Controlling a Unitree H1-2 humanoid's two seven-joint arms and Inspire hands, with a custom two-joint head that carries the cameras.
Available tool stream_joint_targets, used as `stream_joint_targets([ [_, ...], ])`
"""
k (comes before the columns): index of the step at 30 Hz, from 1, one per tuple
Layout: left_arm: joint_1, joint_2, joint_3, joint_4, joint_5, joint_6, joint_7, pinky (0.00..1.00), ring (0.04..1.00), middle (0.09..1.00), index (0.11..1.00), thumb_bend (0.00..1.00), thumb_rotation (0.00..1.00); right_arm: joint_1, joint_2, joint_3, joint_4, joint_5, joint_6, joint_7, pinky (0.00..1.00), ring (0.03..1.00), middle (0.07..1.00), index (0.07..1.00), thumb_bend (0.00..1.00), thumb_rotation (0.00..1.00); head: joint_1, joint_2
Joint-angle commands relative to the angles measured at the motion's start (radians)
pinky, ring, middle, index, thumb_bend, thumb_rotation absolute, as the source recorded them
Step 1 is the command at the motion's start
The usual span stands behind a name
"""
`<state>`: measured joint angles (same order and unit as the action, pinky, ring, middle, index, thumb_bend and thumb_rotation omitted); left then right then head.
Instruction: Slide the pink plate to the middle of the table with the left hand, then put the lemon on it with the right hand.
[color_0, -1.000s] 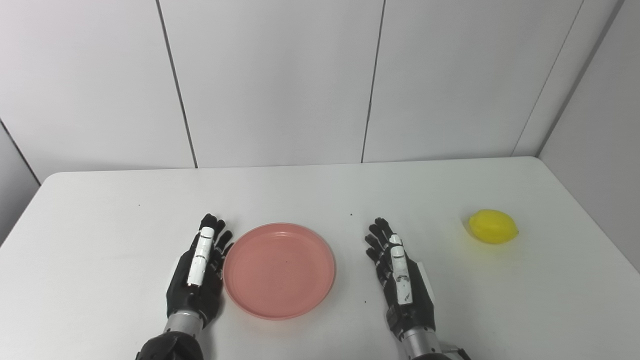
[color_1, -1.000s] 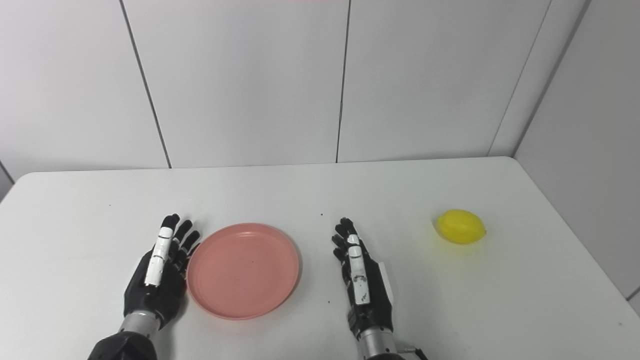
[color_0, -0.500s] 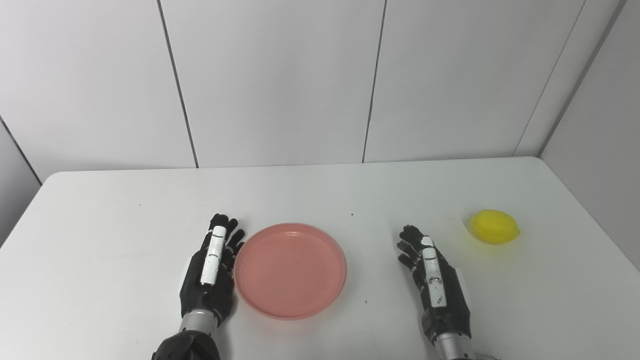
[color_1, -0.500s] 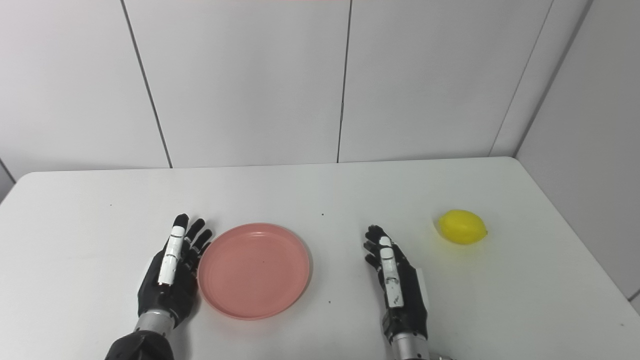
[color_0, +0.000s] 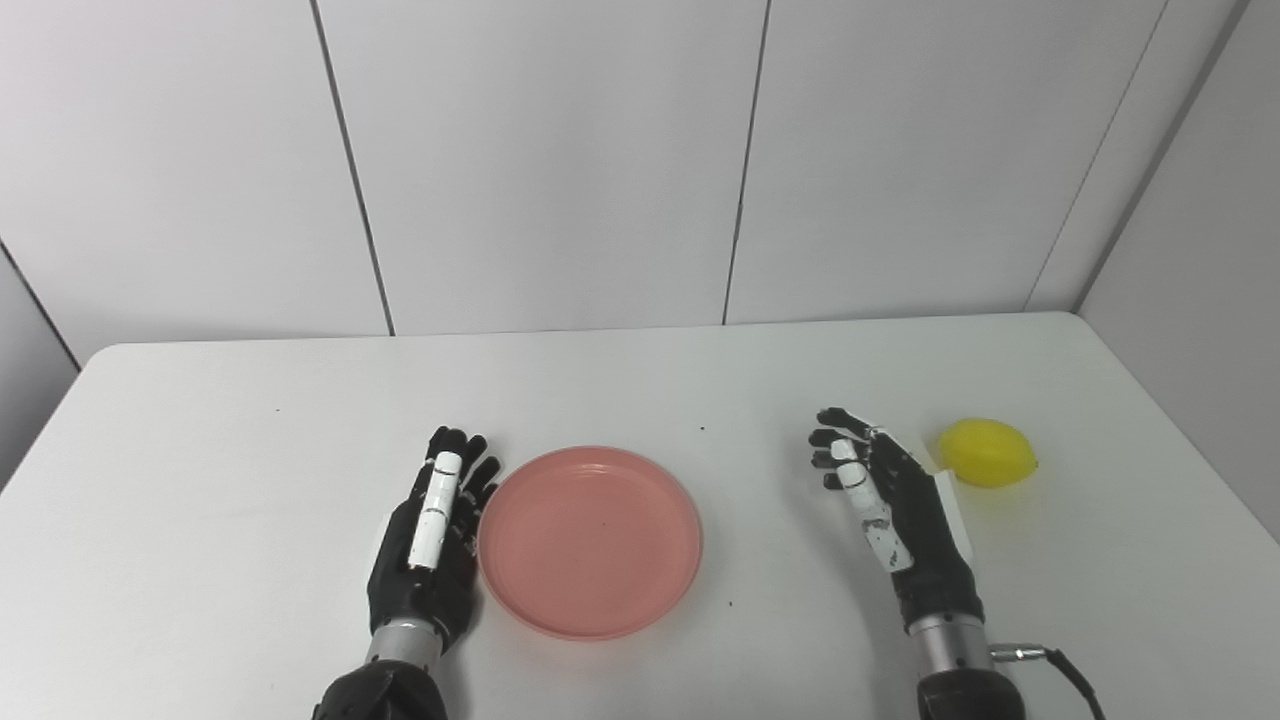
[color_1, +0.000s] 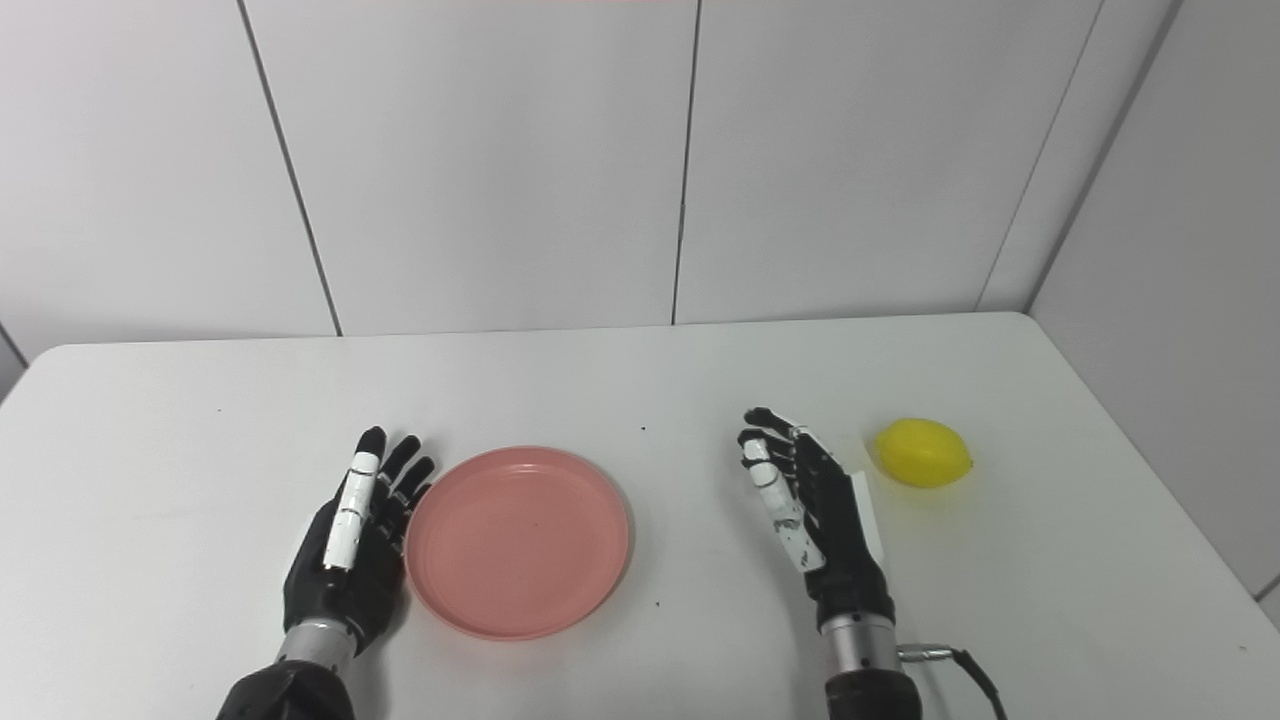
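Lemon (color_0: 987, 453) long axis left-right; right hand (color_0: 900, 500) beside, fingers spread, empty; left hand (color_0: 430, 540) flat against pink plate (color_0: 590, 540), fingers released

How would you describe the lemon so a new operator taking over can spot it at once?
Start from the white table and look toward its right side, near where the wall panels meet in a corner. Just beyond the open right hand, without touching it, lies the lemon. It is the only yellow thing there, small and oval, unlike the flat pink plate beside the left hand.

Bare lab: white table (color_0: 640, 380), plain panel walls (color_0: 550, 160).
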<state>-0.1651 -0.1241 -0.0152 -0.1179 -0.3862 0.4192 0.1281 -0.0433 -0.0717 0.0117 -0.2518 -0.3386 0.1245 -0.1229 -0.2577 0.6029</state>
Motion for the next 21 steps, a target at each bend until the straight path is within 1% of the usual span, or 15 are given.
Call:
stream_joint_targets([
  [1,0.013,-0.003,0.000,0.026,0.000,0.049,-0.005,1.00,0.933,0.937,1.000,0.69,0.61,-0.035,-0.026,0.017,-0.022,-0.113,-0.041,-0.031,0.60,0.681,0.710,0.715,0.78,0.98,-0.001,-0.001],
  [4,0.014,0.000,-0.002,0.028,0.007,0.048,-0.010,1.00,0.944,0.943,1.000,0.69,0.62,-0.052,-0.068,0.042,-0.028,-0.235,-0.029,-0.035,0.63,0.705,0.734,0.722,0.77,0.96,-0.003,-0.001],
  [5,0.014,0.001,-0.003,0.028,0.010,0.048,-0.012,1.00,0.942,0.944,1.000,0.68,0.62,-0.056,-0.078,0.047,-0.029,-0.267,-0.026,-0.036,0.63,0.716,0.750,0.727,0.79,0.95,-0.003,-0.001],
  [6,0.015,0.001,-0.004,0.028,0.010,0.048,-0.011,1.00,0.942,0.944,1.000,0.68,0.62,-0.063,-0.095,0.056,-0.028,-0.321,-0.023,-0.041,0.63,0.716,0.751,0.727,0.79,0.94,-0.004,-0.002],
  [8,0.015,-0.001,-0.004,0.026,0.007,0.049,-0.008,1.00,0.937,0.941,1.000,0.69,0.63,-0.073,-0.118,0.067,-0.025,-0.390,-0.022,-0.045,0.62,0.720,0.755,0.729,0.80,0.94,-0.003,-0.005],
  [13,0.014,-0.003,-0.002,0.031,0.001,0.050,-0.005,1.00,0.939,0.939,1.000,0.68,0.63,-0.104,-0.170,0.073,0.004,-0.492,-0.030,-0.051,0.62,0.711,0.742,0.727,0.79,0.90,-0.004,-0.012],
  [17,0.013,-0.003,0.003,0.045,-0.002,0.048,-0.017,1.00,0.945,0.942,0.999,0.67,0.64,-0.127,-0.201,0.081,0.041,-0.542,-0.037,-0.069,0.61,0.696,0.732,0.725,0.78,0.91,-0.004,-0.019],
  [20,0.014,-0.005,0.013,0.048,-0.013,0.048,-0.023,1.00,0.951,0.944,1.000,0.66,0.62,-0.150,-0.234,0.094,0.083,-0.602,-0.041,-0.098,0.59,0.676,0.715,0.717,0.77,0.90,-0.013,-0.023],
  [21,0.013,-0.004,0.015,0.048,-0.021,0.049,-0.022,1.00,0.950,0.941,0.999,0.65,0.62,-0.160,-0.245,0.101,0.100,-0.631,-0.038,-0.111,0.59,0.669,0.708,0.715,0.78,0.91,-0.030,-0.025],
])
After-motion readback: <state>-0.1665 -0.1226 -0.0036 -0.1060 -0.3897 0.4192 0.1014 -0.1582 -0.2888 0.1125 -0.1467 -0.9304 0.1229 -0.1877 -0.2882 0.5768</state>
